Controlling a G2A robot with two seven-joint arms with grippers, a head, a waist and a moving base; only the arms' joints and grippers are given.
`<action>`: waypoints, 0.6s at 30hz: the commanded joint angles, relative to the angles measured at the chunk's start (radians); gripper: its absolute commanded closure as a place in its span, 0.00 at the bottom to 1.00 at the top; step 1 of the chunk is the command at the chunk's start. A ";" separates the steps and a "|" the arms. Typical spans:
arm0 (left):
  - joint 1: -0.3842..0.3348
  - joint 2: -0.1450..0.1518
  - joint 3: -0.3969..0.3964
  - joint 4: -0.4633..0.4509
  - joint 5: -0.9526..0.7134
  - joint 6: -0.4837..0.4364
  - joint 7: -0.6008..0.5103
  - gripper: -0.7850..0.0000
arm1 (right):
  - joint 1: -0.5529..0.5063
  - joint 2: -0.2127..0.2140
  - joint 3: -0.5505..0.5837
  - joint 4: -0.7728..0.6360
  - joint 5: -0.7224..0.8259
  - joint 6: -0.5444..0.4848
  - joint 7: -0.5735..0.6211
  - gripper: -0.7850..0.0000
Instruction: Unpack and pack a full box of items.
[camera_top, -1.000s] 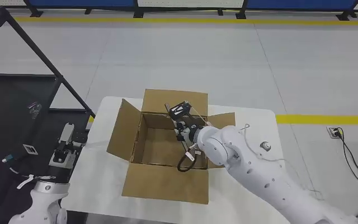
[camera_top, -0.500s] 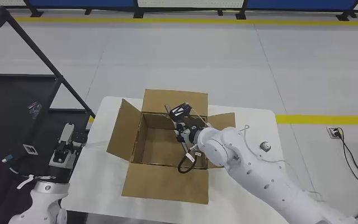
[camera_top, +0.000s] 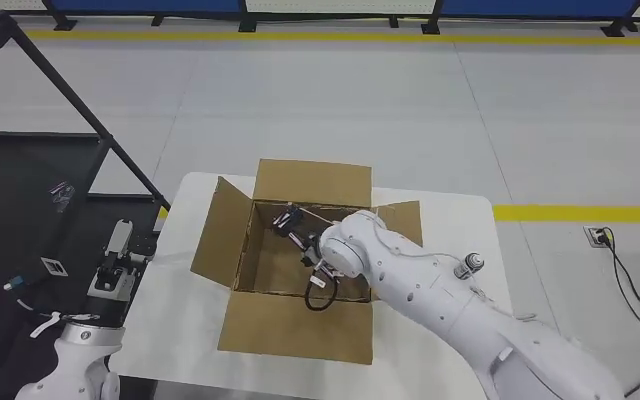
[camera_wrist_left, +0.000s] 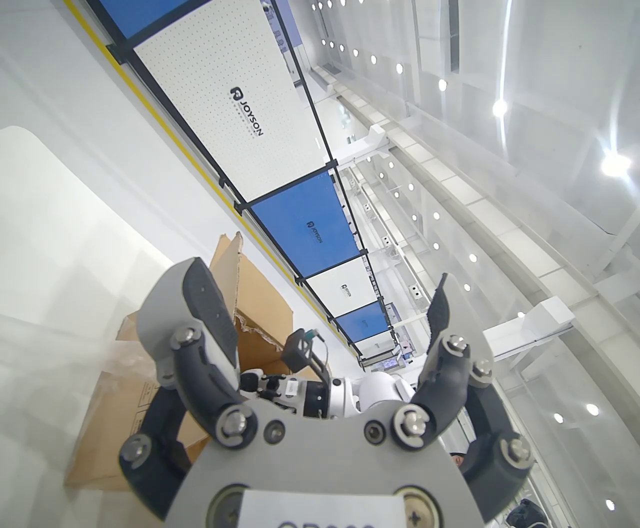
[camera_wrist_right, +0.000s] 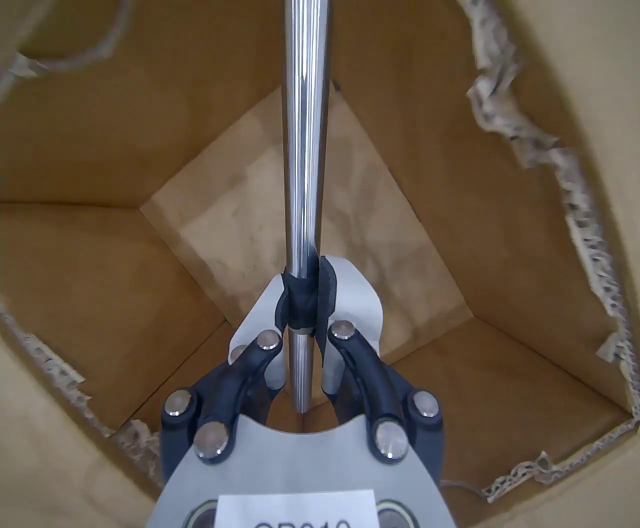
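An open cardboard box (camera_top: 310, 180) stands on the white table (camera_top: 450, 215). My right gripper (camera_top: 294, 224) is lowered inside it near the middle. It is shut on a long shiny metal rod (camera_wrist_right: 305, 125), which points down toward the bare box floor (camera_wrist_right: 240, 220). In the right wrist view the black pads (camera_wrist_right: 325, 287) clamp the rod close to its near end. My left gripper (camera_wrist_left: 325, 300) is off to the left of the table, open and holding nothing, with the box (camera_wrist_left: 260, 310) and the right arm beyond it.
A small round dark-topped item (camera_top: 470, 266) sits on the table to the right of the box. A black rack (camera_top: 60, 200) stands to the left of the table. The box flaps stand open, with torn edges (camera_wrist_right: 550, 150).
My right gripper has moved left and down into the box with the rod. The left arm has kept still.
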 joint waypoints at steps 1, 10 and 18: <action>0.000 0.000 0.000 0.000 0.000 0.000 0.000 0.00 | 0.014 -0.050 -0.025 0.104 0.012 -0.025 0.008 1.00; 0.000 0.000 0.000 0.000 0.000 0.000 0.000 0.00 | 0.033 -0.216 -0.057 0.423 0.055 -0.057 0.003 1.00; 0.000 0.000 0.000 0.000 0.000 0.000 0.000 0.00 | 0.038 -0.296 -0.047 0.584 0.068 -0.026 -0.021 1.00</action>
